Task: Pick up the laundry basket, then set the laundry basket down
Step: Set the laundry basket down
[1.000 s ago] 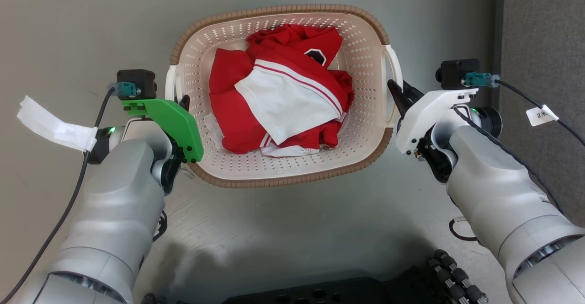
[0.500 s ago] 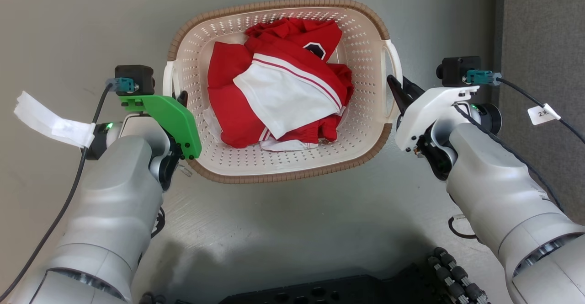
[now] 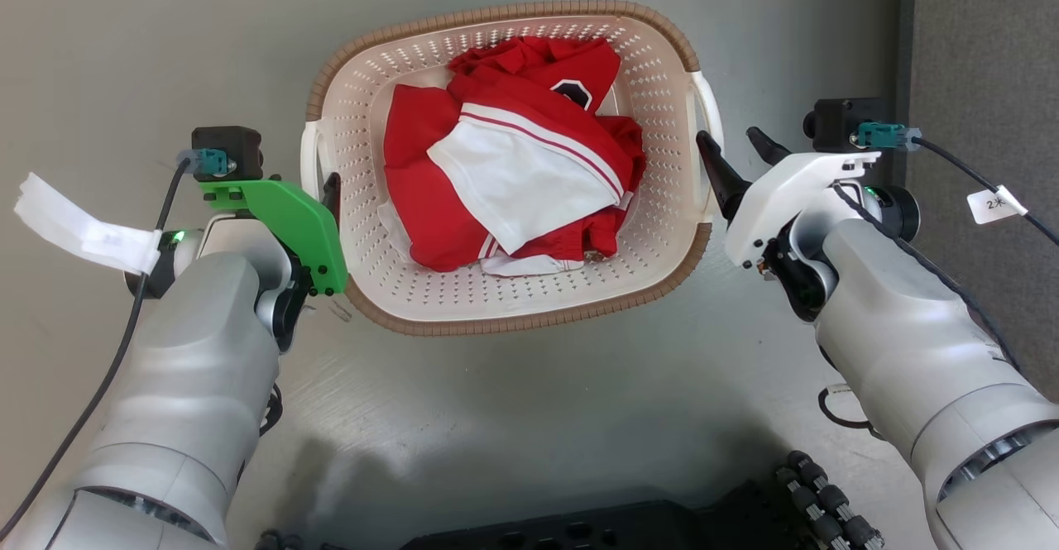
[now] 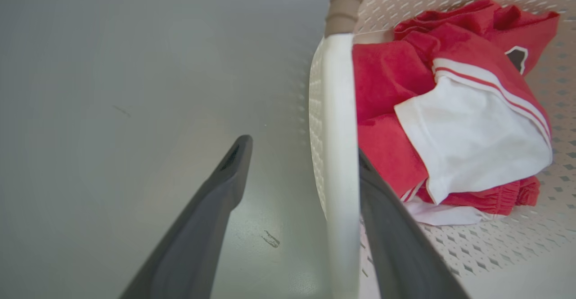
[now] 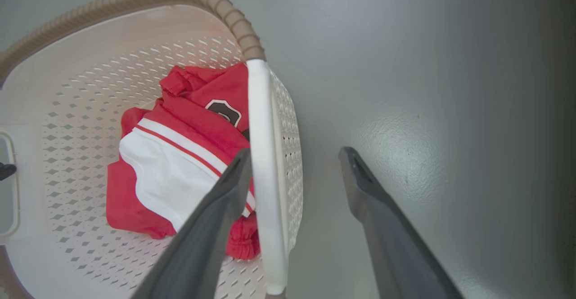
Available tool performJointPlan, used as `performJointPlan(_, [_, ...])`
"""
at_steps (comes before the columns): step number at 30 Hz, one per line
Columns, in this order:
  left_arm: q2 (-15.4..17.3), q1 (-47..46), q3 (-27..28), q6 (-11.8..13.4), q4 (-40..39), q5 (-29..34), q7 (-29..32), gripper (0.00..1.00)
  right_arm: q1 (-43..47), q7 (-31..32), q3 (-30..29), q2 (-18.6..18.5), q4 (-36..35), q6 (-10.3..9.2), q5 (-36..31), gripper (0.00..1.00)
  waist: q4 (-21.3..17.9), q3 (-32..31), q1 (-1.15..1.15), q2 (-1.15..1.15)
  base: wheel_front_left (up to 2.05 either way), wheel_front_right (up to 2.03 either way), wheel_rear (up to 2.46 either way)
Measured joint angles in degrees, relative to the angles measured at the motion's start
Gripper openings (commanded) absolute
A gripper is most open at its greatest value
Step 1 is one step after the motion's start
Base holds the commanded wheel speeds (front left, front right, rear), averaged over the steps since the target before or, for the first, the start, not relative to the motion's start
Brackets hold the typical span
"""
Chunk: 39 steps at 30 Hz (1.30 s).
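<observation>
The laundry basket (image 3: 364,120) is cream and perforated with a brown rim, and it sits on the grey floor holding red and white clothes (image 3: 513,169). My left gripper (image 4: 301,148) is open astride the white left handle (image 4: 335,110): the handle lies against the inner finger, with a wide gap to the outer one. In the head view the green mount hides most of the left gripper (image 3: 318,194). My right gripper (image 3: 728,138) is open too, straddling the right handle (image 5: 261,155), with one finger inside the basket and one well outside.
A darker carpeted strip (image 3: 984,78) runs along the right side. The robot's black base (image 3: 579,529) lies along the bottom edge. Cables with paper tags (image 3: 83,227) hang off both wrists. Bare grey floor surrounds the basket.
The right gripper's fingers have spread apart off the handle. The left arm has shifted slightly outward. The basket sits almost where it was half a second ago.
</observation>
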Motion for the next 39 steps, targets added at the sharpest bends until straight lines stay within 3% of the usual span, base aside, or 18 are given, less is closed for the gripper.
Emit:
performJointPlan(21, [0.1, 5.2, 1.5, 0.1, 0.5, -0.1, -8.6, 1.0, 5.9, -1.6, 2.1, 0.2, -2.5, -0.01, 1.1, 1.0, -1.4, -8.5, 0.0, 0.0, 0.0, 0.0, 0.0])
performJointPlan(33, [1.4, 9.6, 1.5, 1.7, -1.1, 1.0, -9.7, 1.0, 10.4, -2.1, 2.9, 0.1, -3.6, -0.01, 0.9, 1.0, -2.7, -16.7, 0.0, 0.0, 0.0, 0.0, 0.0])
performJointPlan(39, [2.6, 11.0, 3.3, 3.2, -6.7, 2.3, -9.6, 1.0, 11.5, -2.1, 1.1, -1.8, -7.3, -0.01, 0.1, 1.0, -3.3, -21.0, 0.0, 0.0, 0.0, 0.0, 0.0])
